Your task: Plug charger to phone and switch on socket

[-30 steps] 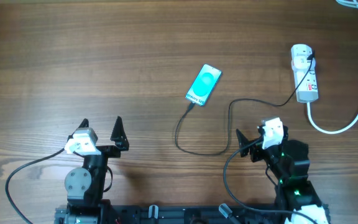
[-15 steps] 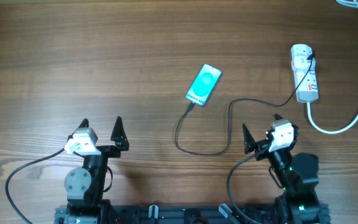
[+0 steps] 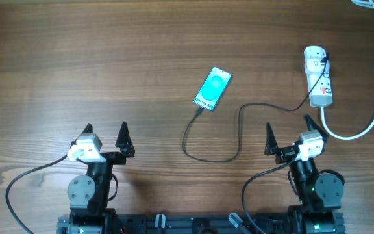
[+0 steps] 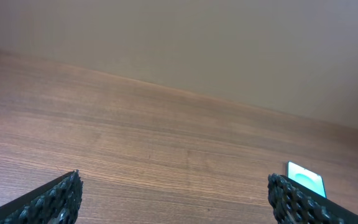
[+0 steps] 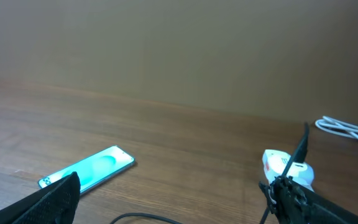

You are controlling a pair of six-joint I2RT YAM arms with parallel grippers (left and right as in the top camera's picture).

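Observation:
The phone (image 3: 212, 88) lies screen up near the table's middle, turquoise with a pale oval; it also shows in the right wrist view (image 5: 89, 172) and at the left wrist view's right edge (image 4: 305, 176). The charger cable (image 3: 221, 158) runs from the phone's lower end in a loop across the table to the socket (image 3: 317, 77), a white power strip at the right, also seen in the right wrist view (image 5: 286, 165). My left gripper (image 3: 106, 134) is open and empty at the front left. My right gripper (image 3: 288, 134) is open and empty, just below the cable and the socket.
The socket's thick white cord (image 3: 369, 123) loops along the right edge of the table. A bare wall rises behind the table in both wrist views. Both arm bases stand at the front edge.
My right arm has swung to the right and risen, with its gripper open. The left arm, phone, cable and socket have not moved.

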